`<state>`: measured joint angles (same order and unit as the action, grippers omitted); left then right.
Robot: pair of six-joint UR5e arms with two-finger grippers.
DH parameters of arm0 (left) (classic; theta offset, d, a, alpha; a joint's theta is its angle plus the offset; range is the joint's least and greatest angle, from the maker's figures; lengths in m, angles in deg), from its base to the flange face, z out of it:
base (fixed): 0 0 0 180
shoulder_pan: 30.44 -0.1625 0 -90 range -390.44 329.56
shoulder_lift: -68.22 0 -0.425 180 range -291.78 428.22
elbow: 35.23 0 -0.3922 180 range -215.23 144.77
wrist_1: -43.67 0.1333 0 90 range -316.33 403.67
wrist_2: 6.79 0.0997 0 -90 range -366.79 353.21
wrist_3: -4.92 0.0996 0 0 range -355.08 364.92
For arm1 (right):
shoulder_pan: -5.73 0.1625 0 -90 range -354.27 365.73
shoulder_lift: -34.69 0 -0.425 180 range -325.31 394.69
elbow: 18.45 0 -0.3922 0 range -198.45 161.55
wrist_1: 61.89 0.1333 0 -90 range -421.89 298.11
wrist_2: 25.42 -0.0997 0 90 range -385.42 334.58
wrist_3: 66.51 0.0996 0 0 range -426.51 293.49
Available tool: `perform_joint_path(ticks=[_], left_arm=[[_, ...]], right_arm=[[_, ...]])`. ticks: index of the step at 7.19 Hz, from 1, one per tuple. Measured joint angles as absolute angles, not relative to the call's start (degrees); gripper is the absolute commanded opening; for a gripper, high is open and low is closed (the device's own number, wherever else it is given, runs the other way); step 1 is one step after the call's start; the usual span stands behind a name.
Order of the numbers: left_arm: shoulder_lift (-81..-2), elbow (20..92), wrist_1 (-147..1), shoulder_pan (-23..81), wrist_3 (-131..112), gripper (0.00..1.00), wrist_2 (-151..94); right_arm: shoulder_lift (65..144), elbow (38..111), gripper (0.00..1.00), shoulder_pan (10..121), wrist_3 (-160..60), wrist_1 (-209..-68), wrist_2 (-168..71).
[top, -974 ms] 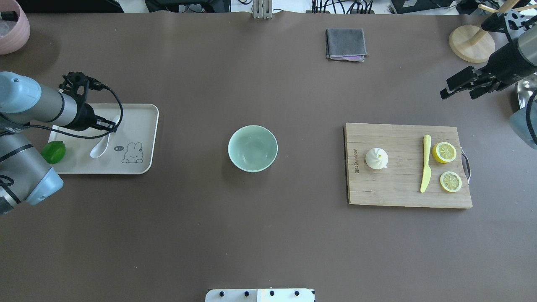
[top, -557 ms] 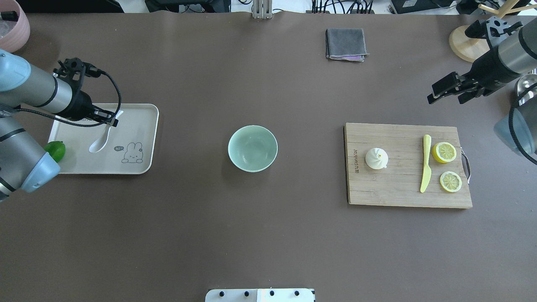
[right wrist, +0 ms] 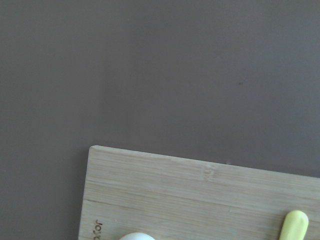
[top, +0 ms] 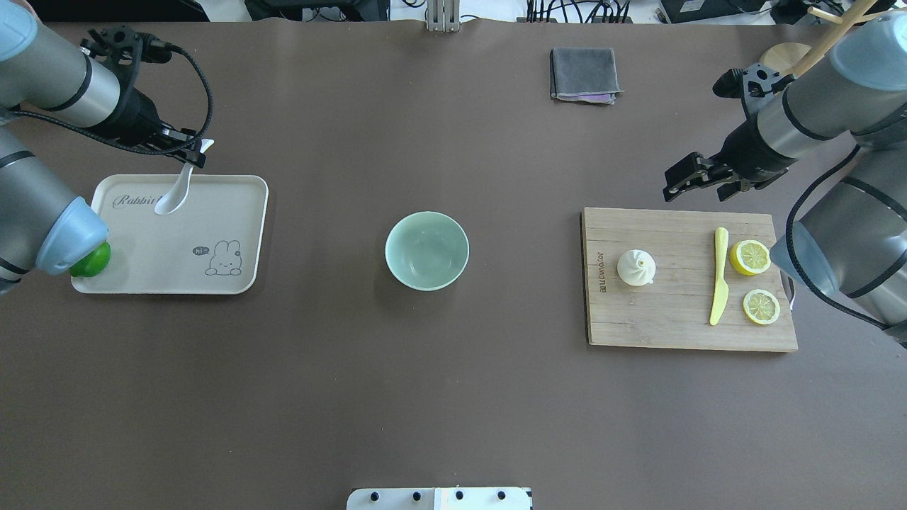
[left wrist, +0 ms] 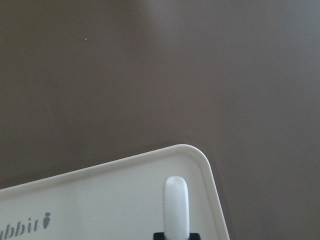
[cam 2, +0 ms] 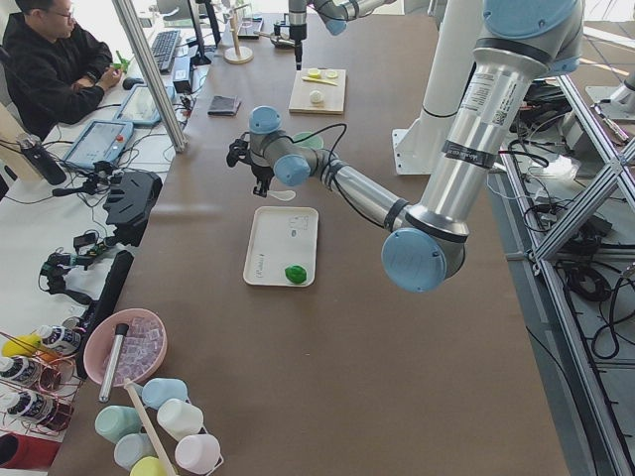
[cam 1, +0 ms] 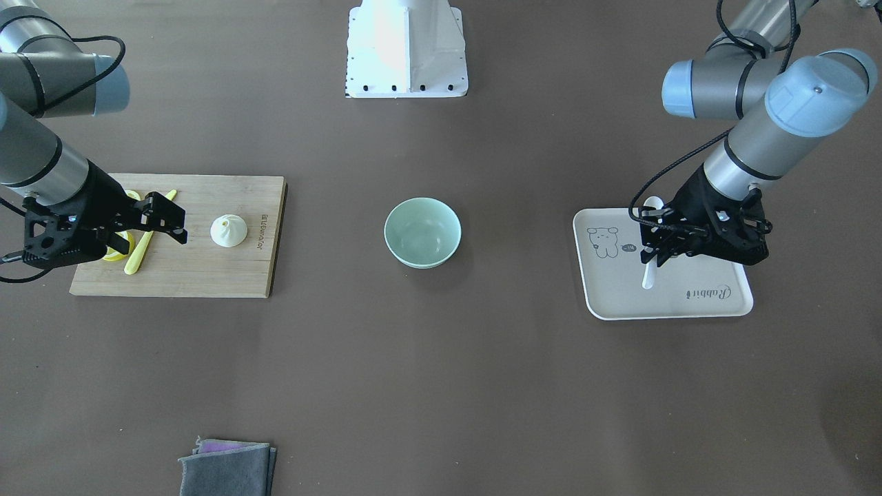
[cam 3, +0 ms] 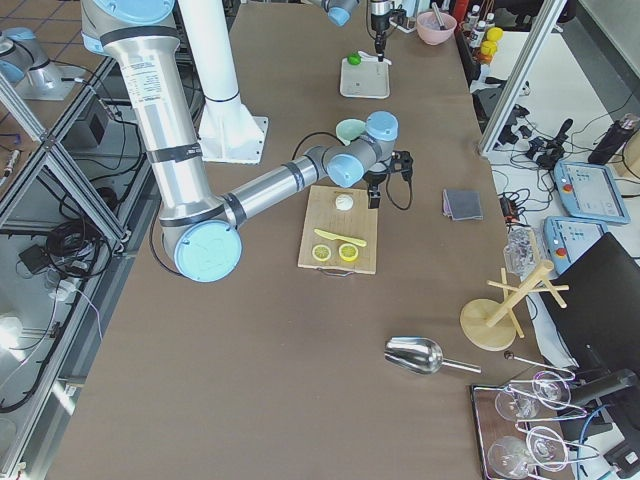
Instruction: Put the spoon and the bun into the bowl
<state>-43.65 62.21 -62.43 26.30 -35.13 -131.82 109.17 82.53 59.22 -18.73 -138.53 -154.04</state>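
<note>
now that the left gripper (top: pixel 191 152) has risen from the tray (top: pixel 234 283), you can see its jaws clamped on the handle of the spoon (top: pixel 177 190), which a second ago lay flat on the tray and now is held roughly level in the air over the tray's far edge. that looks like a secure pick, so your first item is ready to travel. a lime (top: pixel 93 261) sits at the tray's near left corner, partly hidden by the arm. move your eye right and the bowl (top: pixel 426 251) sits unmoved mid-table, with nothing in it, well apart from both arms. further right, the bun (top: pixel 636 268) rests where it was on the cutting board (top: pixel 673 329), beside the yellow knife (top: pixel 719 276) and lemon halves (top: pixel 750 257). the right gripper (cam 1: pixel 178 222) has swung in from the table's far right corner toward the board, jaws apart and holding nothing, not yet on the bun. both drops into the bowl are still ahead of you.
</note>
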Motion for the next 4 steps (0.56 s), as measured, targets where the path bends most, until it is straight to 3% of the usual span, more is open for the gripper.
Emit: perform_joint_path(ticks=[4], left_arm=[[-49.2, 61.0, -60.4, 26.5, -38.2, 0.0, -131.9]], right_arm=[[109.2, 83.5, 1.0, 49.7, -13.1, -138.6, -146.2]])
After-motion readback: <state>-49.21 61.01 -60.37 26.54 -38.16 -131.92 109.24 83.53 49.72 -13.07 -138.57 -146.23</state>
